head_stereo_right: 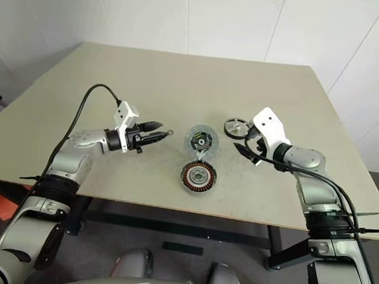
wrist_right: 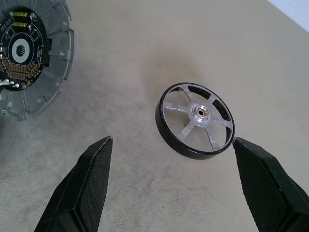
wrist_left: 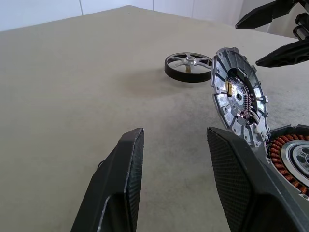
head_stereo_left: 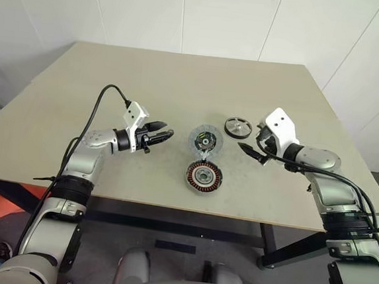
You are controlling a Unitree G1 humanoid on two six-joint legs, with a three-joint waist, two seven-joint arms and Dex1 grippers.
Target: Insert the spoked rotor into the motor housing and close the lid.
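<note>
A bare lab or test room: plain beige worktable [head_stereo_left: 181, 81], white panelled walls [head_stereo_left: 220, 18], motor parts.

Head pair looking down, wrist views close, sharing table [head_stereo_left: 114, 89]

Beige table [head_stereo_left: 114, 95] w/ rotor [head_stereo_left: 238, 126], housing [head_stereo_left: 204, 176] (lid [head_stereo_left: 205, 141] tilted)

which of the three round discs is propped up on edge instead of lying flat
The grey segmented lid, leaning tilted against the copper-wound motor housing. The housing and the small black-rimmed spoked rotor lie flat.
</note>
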